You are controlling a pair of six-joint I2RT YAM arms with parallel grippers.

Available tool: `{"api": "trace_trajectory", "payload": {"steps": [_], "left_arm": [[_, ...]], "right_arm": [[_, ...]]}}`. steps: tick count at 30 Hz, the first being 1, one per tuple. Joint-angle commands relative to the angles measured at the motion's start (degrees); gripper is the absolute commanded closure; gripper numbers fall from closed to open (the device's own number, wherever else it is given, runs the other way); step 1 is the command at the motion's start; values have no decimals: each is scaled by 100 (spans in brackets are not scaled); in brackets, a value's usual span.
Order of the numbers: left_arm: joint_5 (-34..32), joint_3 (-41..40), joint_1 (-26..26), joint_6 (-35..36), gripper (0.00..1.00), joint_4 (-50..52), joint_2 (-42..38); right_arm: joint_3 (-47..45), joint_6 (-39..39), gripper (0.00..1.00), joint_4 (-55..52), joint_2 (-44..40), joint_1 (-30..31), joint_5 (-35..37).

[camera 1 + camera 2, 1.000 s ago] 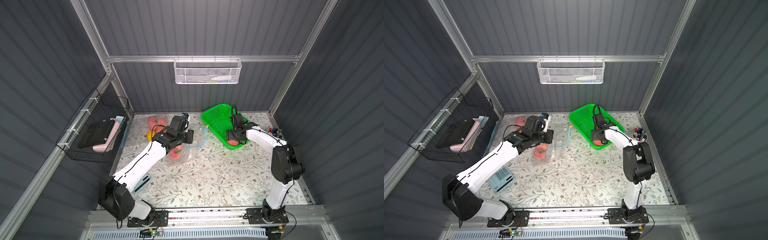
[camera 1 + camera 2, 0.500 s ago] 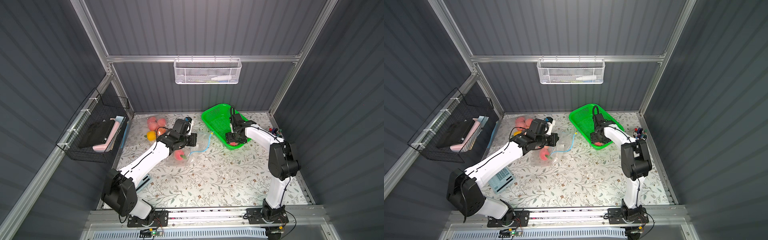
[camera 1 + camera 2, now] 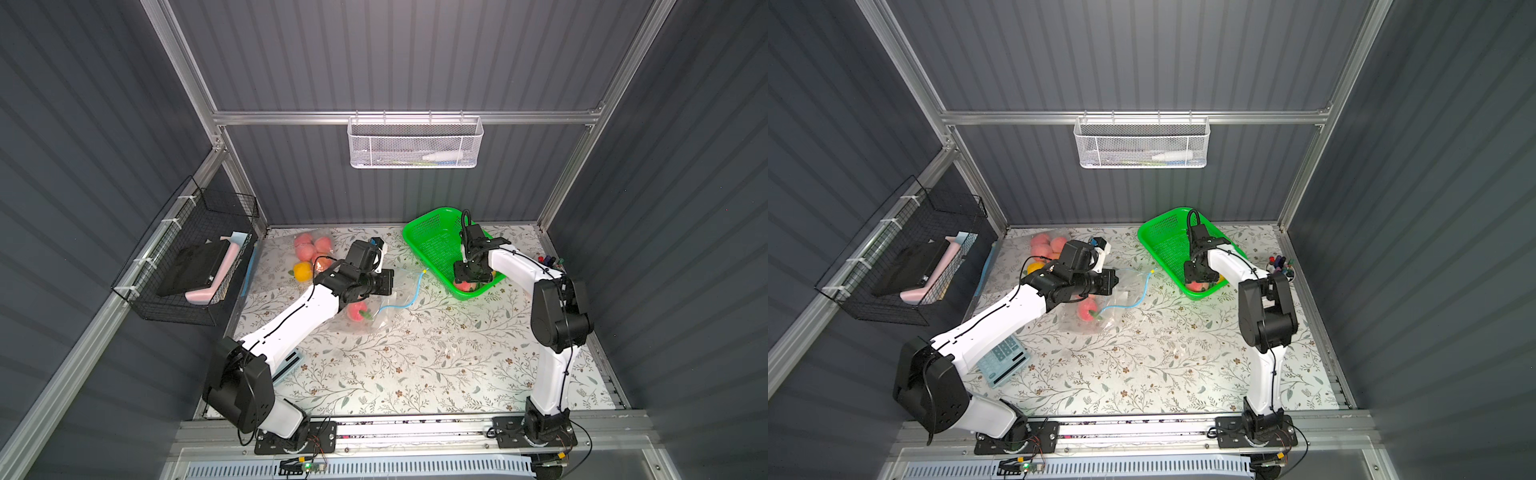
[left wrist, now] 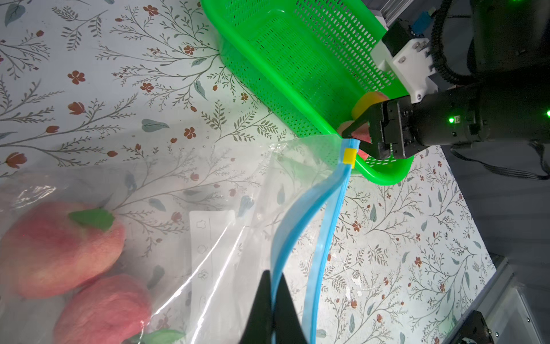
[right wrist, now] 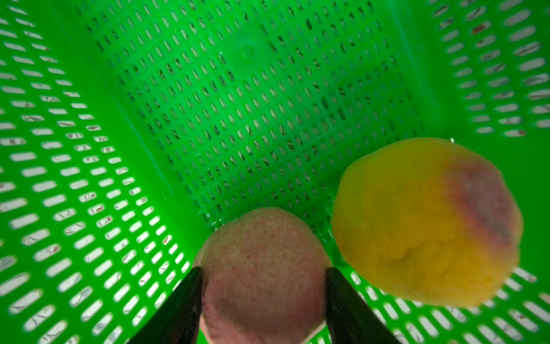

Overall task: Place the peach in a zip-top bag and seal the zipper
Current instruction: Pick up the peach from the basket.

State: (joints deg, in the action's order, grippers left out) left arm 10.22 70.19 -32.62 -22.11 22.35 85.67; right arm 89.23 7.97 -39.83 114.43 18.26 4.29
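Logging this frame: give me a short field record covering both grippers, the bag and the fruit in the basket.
left gripper: shut on the blue zipper strip
zip-top bag: mouth open, yellow slider at one end
bag contents: two peaches
right gripper: inside the green basket, fingers against both sides of the pink peach
basket, ungripped: yellow peach beside the pink one

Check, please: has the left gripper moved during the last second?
Yes. The left gripper, shut on the zipper, has shifted a little down and to the right in both top views.
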Motion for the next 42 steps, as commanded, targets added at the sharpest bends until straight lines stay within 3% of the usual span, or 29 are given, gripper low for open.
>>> {"api": "trace_trajectory", "payload": {"steps": [1, 16, 24, 28, 34, 42], "left_arm": [[66, -67, -7, -105, 100, -98, -26], [191, -22, -12, -271, 100, -151, 125], [370, 68, -7, -400, 100, -163, 305], [436, 152, -7, -460, 100, -83, 415], [194, 186, -7, -286, 100, -38, 202], [221, 249, -7, -336, 100, -46, 144]], "right_arm": [[-99, 242, 55, 261, -303, -124, 63], [-1068, 1070, 56, 1832, -1345, -227, 13], [-824, 1287, 56, 1919, -1150, -227, -527], [-899, 1370, 56, 2098, -1450, -234, -847], [-1317, 1349, 56, 2442, -2257, -235, -1804], [-2038, 1483, 57, 3259, -3215, -144, -3770]]}}
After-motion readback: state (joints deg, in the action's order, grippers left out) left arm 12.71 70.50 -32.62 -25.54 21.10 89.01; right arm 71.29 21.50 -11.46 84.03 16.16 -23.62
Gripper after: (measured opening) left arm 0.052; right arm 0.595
